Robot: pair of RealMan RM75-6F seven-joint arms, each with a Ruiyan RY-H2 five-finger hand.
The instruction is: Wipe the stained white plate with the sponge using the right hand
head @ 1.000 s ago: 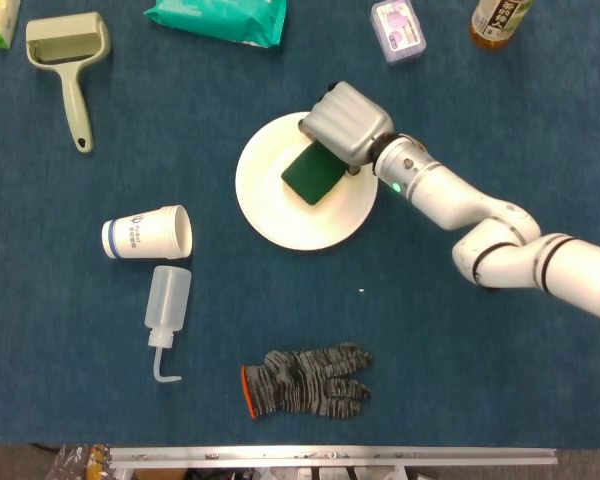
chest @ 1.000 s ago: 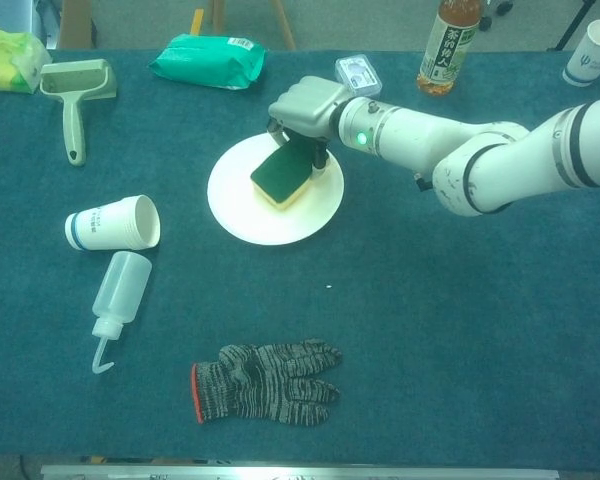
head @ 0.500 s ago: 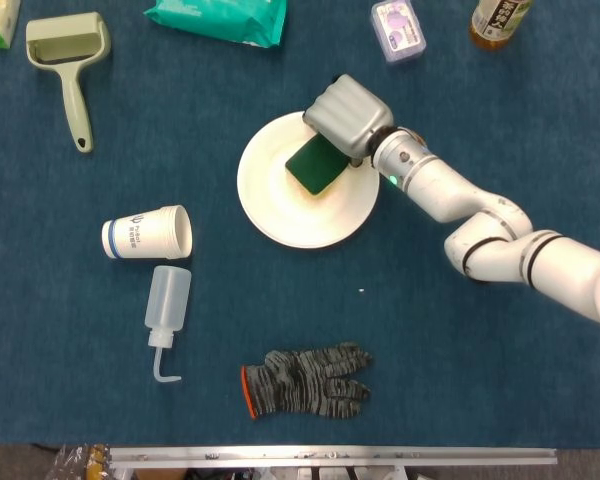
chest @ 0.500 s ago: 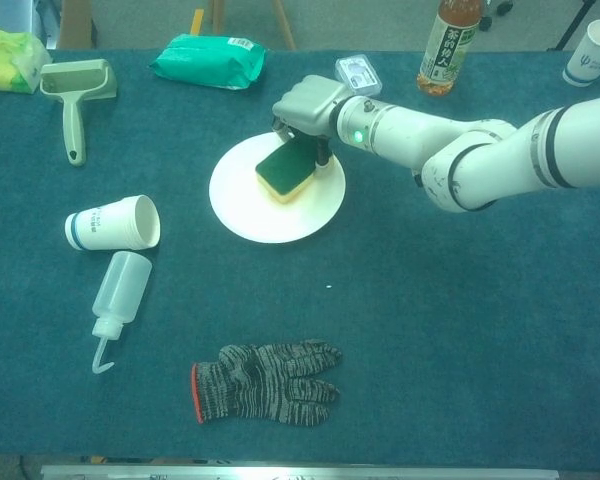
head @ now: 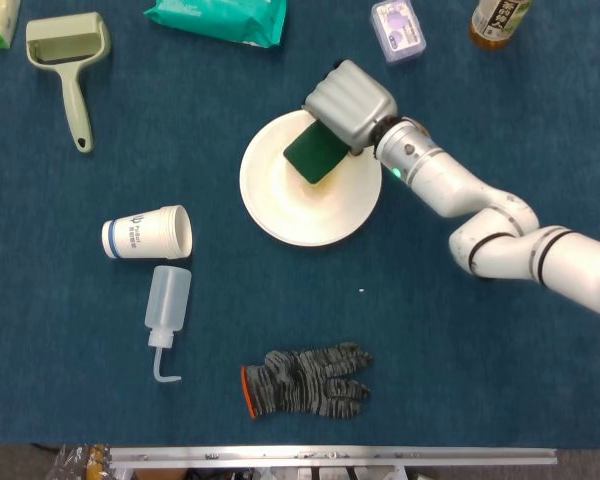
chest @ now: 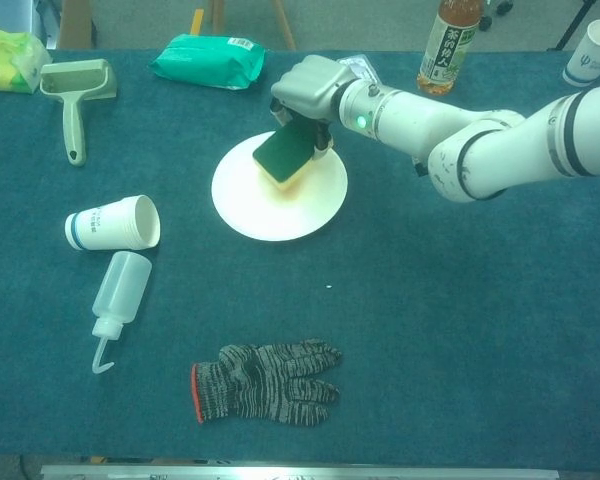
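Since a second ago the right hand (chest: 305,88) has drawn the sponge (chest: 283,153) back toward the far edge of the white plate (chest: 250,205) and tipped it up, so its green face now tilts at the chest view with the yellow underside showing beneath; the plate has also slid slightly to the right.

On the far left of the counter (head: 460,380) lies a lint roller (head: 70,58), with a green packet (head: 220,18) just past it. Nearer, a paper cup (head: 148,233) lies on its side above a squeeze bottle (head: 165,312). A knit glove (head: 305,381) lies near the front edge. At centre the plate holds the sponge, gripped by the right hand with fingers closed around its far end. A small box (head: 398,28) and a bottle (head: 499,20) stand behind. The left hand is out of sight.
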